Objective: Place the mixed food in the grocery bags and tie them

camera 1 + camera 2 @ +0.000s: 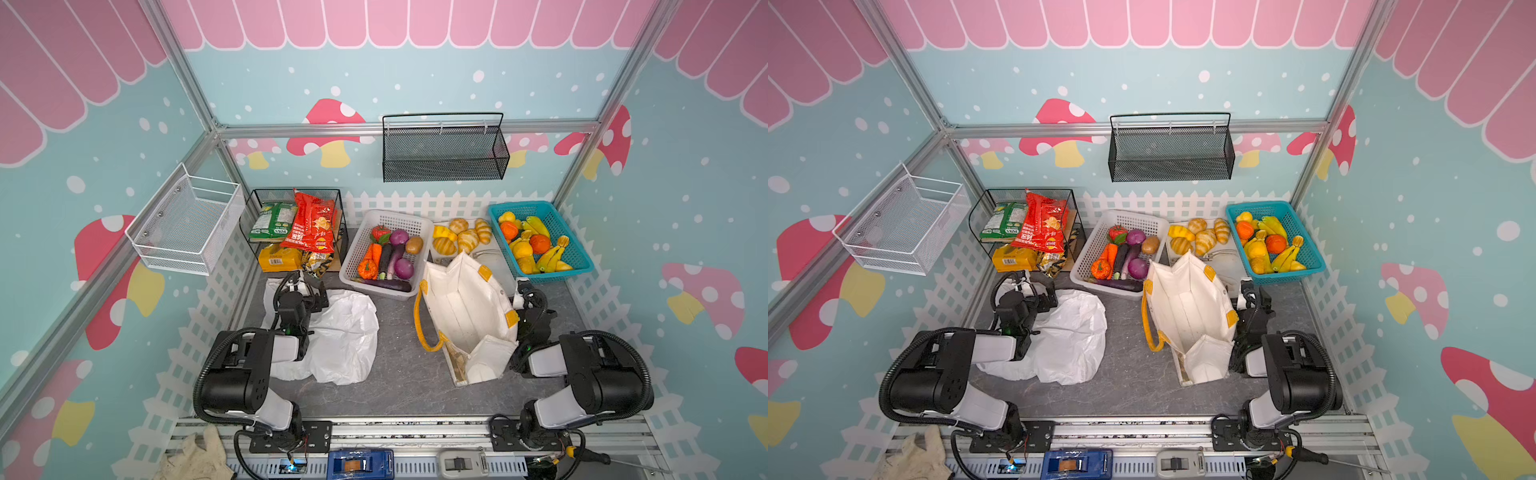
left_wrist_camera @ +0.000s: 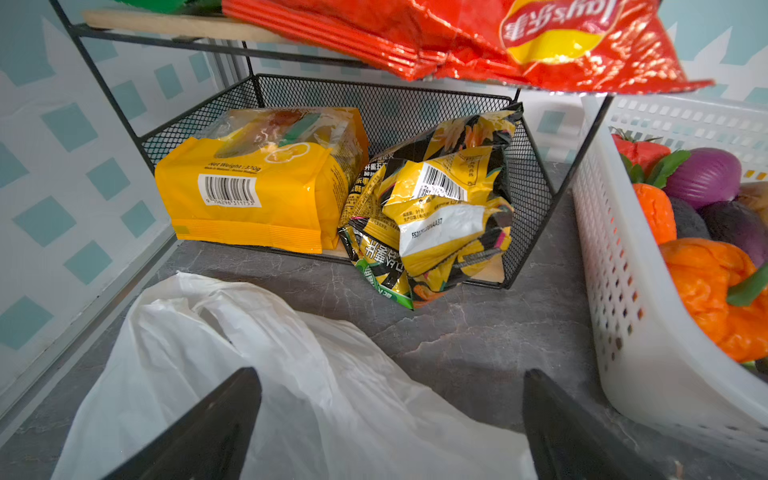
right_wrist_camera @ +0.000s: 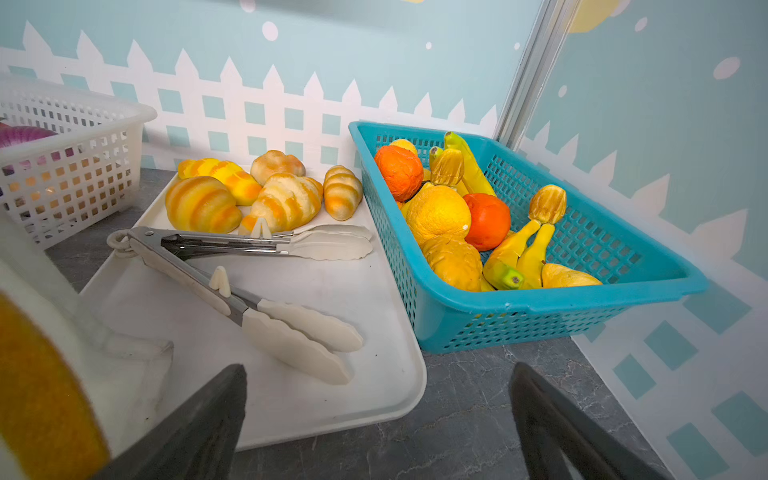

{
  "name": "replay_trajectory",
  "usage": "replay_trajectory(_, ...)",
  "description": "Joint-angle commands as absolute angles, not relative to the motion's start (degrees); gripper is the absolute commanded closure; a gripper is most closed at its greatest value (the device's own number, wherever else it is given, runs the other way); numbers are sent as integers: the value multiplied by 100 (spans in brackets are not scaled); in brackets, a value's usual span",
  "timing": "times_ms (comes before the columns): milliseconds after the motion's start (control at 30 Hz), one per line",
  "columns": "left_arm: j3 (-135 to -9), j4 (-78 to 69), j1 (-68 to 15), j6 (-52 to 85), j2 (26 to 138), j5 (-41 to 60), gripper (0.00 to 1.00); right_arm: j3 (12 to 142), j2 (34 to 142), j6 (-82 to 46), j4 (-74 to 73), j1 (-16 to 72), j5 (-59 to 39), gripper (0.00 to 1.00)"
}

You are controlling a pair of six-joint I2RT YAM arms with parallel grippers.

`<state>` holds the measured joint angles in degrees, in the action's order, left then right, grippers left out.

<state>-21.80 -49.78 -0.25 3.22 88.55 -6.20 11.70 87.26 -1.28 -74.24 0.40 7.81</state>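
The red crisp packet (image 1: pixel 309 224) (image 2: pixel 498 41) lies on the black rack's top shelf. Below it, the yellow-and-dark snack packet (image 2: pixel 436 203) leans out of the lower shelf. Orange and yellow toy fruits (image 1: pixel 536 245) (image 3: pixel 440 212) fill a teal basket (image 3: pixel 582 299). The white plastic bag (image 1: pixel 340 332) (image 2: pixel 249 374) lies crumpled on the table. My left gripper (image 1: pixel 309 287) (image 2: pixel 390 371) stands open over the bag's far edge, facing the rack. The cream tote (image 1: pixel 465 320) (image 3: pixel 41 374) stands open. My right gripper (image 1: pixel 524 287) (image 3: pixel 379 367) is open and empty beside the tote, near the tray corner.
A white basket (image 1: pixel 415 224) of vegetables sits between rack and tote. A white tray (image 3: pixel 332 407) holds bread rolls and two tongs (image 3: pixel 249 245). Green snack packets (image 1: pixel 270 222) and a yellow packet (image 2: pixel 249 191) share the rack. Wire baskets hang on the walls.
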Motion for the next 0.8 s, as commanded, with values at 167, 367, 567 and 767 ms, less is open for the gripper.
replay_trajectory(167, -2291, -4951, -51, 268, 8807, -541, 0, 1125, 8765, 6, -7647, 44, 622, 0)
replay_trajectory(367, -2291, -4948, -51, 268, 8807, -536, 0, 1124, 8766, 4, -7647, 44, 624, 0)
replay_trajectory(567, -2292, -4950, -49, 267, 8806, -541, 0, 1122, 8763, 7, -7646, 48, 624, 0)
replay_trajectory(767, -2293, -4949, -45, 268, 8807, -531, 0, 1126, 8765, 8, -7648, 44, 618, 0)
